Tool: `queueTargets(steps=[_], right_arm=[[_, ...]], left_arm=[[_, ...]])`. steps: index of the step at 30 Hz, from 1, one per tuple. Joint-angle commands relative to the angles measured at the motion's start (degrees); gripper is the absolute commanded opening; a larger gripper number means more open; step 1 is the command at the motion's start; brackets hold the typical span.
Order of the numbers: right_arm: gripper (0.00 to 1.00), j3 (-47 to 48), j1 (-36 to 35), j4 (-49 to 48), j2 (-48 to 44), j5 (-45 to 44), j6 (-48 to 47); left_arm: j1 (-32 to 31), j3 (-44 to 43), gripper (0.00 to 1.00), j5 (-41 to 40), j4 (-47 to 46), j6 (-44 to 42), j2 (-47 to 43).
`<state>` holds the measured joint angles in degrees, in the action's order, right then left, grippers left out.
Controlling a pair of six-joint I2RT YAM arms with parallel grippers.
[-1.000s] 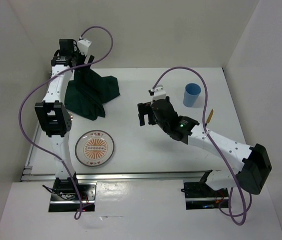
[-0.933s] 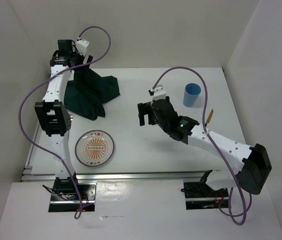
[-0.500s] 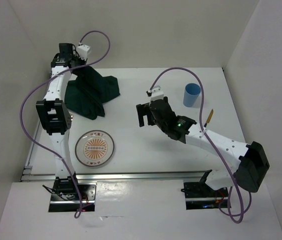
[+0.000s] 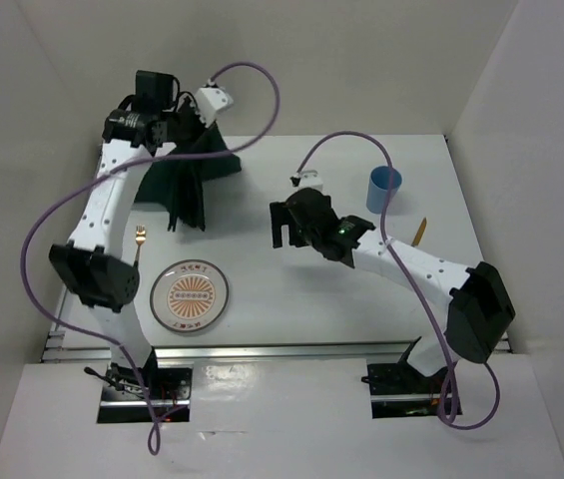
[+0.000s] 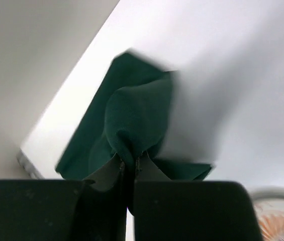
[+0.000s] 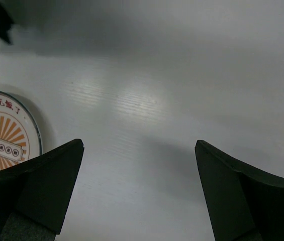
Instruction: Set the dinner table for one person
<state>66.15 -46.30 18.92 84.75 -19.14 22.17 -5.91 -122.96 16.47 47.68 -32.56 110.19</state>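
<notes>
The dinner table [image 4: 301, 299] is the big white tabletop. At its far left my left gripper [image 4: 178, 136] is shut on a pinched fold of the dark green cloth [image 4: 186, 186], which hangs from it in a peak; the left wrist view shows the cloth [image 5: 136, 110] bunched between the fingertips [image 5: 112, 169]. A round plate [image 4: 190, 295] with an orange pattern lies near the front left. My right gripper [image 4: 282, 224] hovers open over bare table at the middle, and the right wrist view shows nothing between the right gripper's [image 6: 138, 145] fingers.
A gold fork [image 4: 140, 239] lies left of the plate. A blue cup [image 4: 383, 190] stands at the far right, with a gold utensil [image 4: 419, 232] in front of it. The plate's rim [image 6: 28, 120] shows left of the right fingers. White walls enclose the table.
My left gripper shut on the cloth and raised it, drawing it into a hanging peak. The left arm swung, uncovering the fork. My right gripper sank slightly.
</notes>
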Motion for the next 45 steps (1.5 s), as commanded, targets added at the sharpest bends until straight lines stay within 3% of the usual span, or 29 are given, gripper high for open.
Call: queueTargets(steps=[1,4,8,9,15,19,22,24,27,31,35,41,43,44,45], right_arm=[[1.0,4.2,3.7,10.2,-0.5,-1.9,13.1],[1.0,0.3,10.0,8.0,-7.7,0.2,19.6],[1.0,-4.0,11.2,3.5,-15.0,0.3,20.6],[1.0,-4.0,11.8,5.3,-15.1,0.3,20.6],[1.0,-7.5,11.8,10.0,-14.4,6.0,24.9],[1.0,-14.1,10.1,6.3,-18.6,13.4,11.5],[1.0,-14.7,5.6,6.8,-21.1,18.2,-1.3],[1.0,-14.0,-1.0,8.2,-21.6,20.1,-10.2],[1.0,-10.0,-8.4,15.2,-15.5,15.4,-13.8],[1.0,-10.0,-19.1,16.2,-8.1,7.0,-15.1],[1.0,-13.3,-22.3,10.5,-6.8,4.3,-14.6],[1.0,-27.7,-29.4,-15.5,-14.6,-2.7,-9.6],[1.0,-27.7,-31.6,-18.2,-12.0,-5.3,-8.9],[1.0,-25.0,-34.4,-17.5,-7.2,-6.6,-8.9],[1.0,-19.1,-41.6,-11.9,3.2,-15.5,-8.9]], left_arm=[[-5.3,-1.2,0.0,11.5,5.5,-9.8,-13.8],[-6.5,-2.1,0.0,14.8,14.5,-13.2,-16.3],[-9.7,10.0,0.0,12.9,20.2,-19.1,-24.5],[-10.3,16.5,0.0,12.3,21.1,-20.0,-28.3],[-10.9,37.5,0.0,8.9,12.5,-17.5,-40.2],[-10.9,44.1,0.0,6.1,6.1,-12.5,-41.5],[-10.9,44.1,0.0,3.5,2.1,-6.6,-40.1],[-10.9,41.3,0.0,1.9,1.4,-3.7,-38.5],[-10.9,39.4,0.0,-2.0,-0.2,0.0,-36.6],[-10.9,39.4,0.0,-6.7,-4.5,3.4,-35.0],[-10.9,38.4,0.0,-10.1,-9.0,7.7,-31.4],[-10.9,35.9,0.0,-8.8,-9.0,11.6,-26.7],[-10.9,37.6,0.0,-8.8,-10.4,11.6,-27.4],[-10.9,39.1,0.0,-9.5,-11.7,11.1,-27.4],[-10.9,39.1,0.0,-10.2,-11.7,10.6,-27.9]])
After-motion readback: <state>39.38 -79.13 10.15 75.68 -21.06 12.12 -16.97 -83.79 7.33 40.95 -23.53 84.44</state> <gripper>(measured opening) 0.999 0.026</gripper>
